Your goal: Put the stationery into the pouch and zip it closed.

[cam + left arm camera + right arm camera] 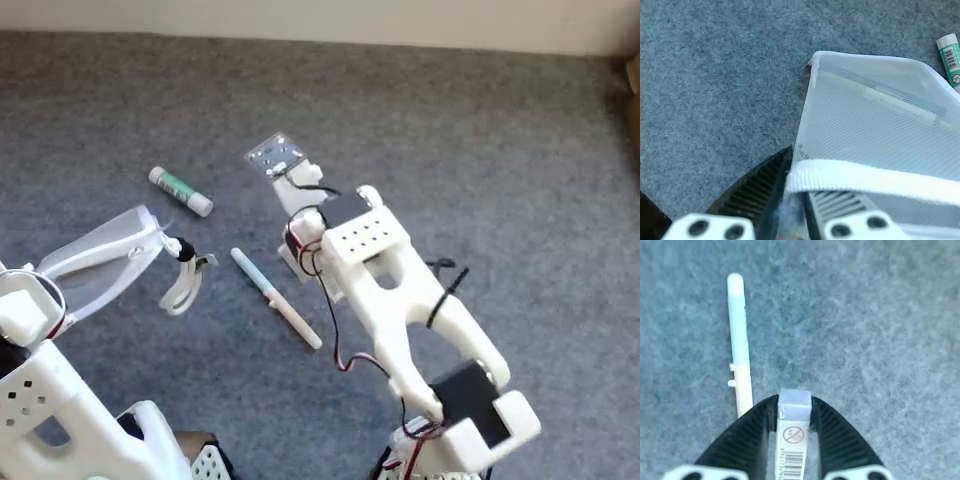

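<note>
Grip: right gripper (794, 407) clamped on small labelled box (792, 440), held over carpet (480, 130) centre | left gripper (790, 167) pinching pouch (875, 120) edge, left | pen (275, 297) between arms, glue stick (181, 191) farther left | step: likely carrying box to pouch | next: swing left, align with opening, release.

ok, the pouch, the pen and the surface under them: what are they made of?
Pouch: translucent white mesh fabric, likely synthetic; a fine ribbed weave shows, with a woven webbing band at the edge. Pen: probably plastic, smooth, pale blue and cream, with moulded nubs on the barrel. Surface: grey short-pile carpet or felt, with fuzzy, mottled fibres.
</note>
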You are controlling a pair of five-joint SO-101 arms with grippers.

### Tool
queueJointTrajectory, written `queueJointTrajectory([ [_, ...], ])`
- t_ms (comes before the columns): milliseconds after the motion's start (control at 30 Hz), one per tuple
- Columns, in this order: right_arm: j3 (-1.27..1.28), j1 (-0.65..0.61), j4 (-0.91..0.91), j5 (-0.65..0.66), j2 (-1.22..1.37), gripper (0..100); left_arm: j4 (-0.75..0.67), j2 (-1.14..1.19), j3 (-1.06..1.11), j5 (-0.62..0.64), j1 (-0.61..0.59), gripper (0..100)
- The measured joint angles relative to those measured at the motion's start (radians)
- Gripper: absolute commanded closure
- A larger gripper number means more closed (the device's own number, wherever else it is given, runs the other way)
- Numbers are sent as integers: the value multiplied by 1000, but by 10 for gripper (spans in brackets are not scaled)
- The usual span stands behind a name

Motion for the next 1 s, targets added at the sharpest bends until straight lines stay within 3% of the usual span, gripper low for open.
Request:
queueJointTrajectory([
  [333, 81, 0, -94, -135, -155, 992, 0, 0, 0, 0, 0, 993],
  [800, 81, -115, -95, -377, -160, 993, 0, 0, 0, 0, 0, 993],
  [1000, 81, -115, -95, -405, -160, 993, 0, 0, 0, 0, 0, 993],
])
